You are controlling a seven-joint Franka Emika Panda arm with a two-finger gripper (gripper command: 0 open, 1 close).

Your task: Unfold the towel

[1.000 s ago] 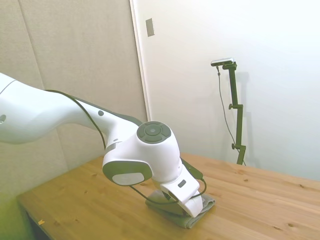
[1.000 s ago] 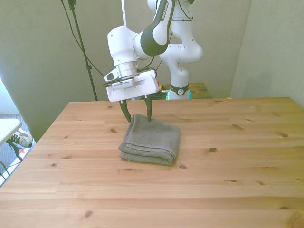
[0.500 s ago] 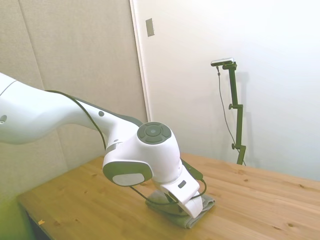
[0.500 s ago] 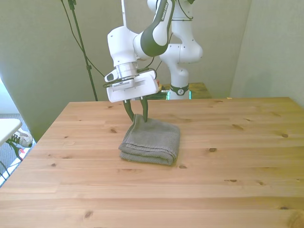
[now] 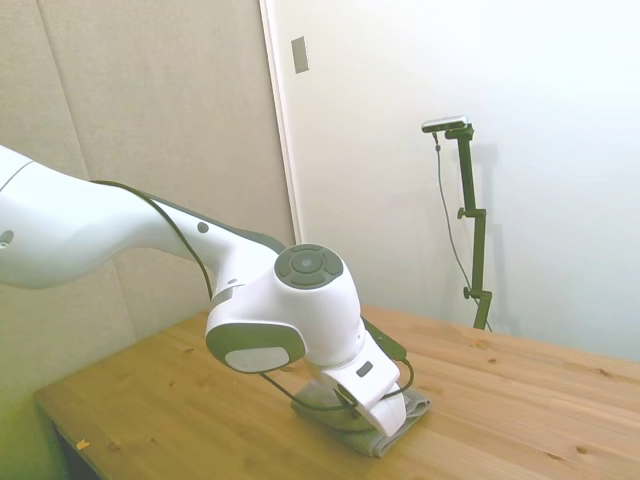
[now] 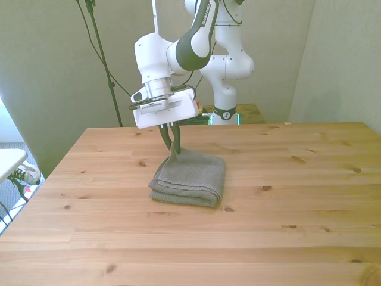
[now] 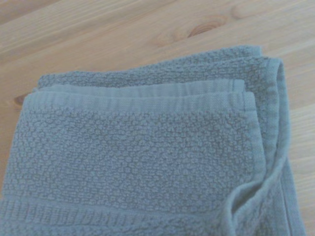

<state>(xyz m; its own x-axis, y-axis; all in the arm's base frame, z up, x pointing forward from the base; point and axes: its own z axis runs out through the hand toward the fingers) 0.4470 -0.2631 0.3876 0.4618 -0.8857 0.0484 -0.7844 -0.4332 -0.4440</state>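
Grey towel (image 6: 189,176) folded; front view shows gripper (image 6: 173,145) pinching its corner, hidden in side view.

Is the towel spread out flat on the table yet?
No, the towel is folded in stacked layers on the table, with the gripper pinching its far corner.

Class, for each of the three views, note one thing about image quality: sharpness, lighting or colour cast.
Side view: a greenish cast tints the lower-left corner, and the white arm hides most of the folded grey terry towel. Front view: evenly lit and sharp; the gripper pinches the towel's far edge. Wrist view: the weave is crisp and the wooden table slightly soft.
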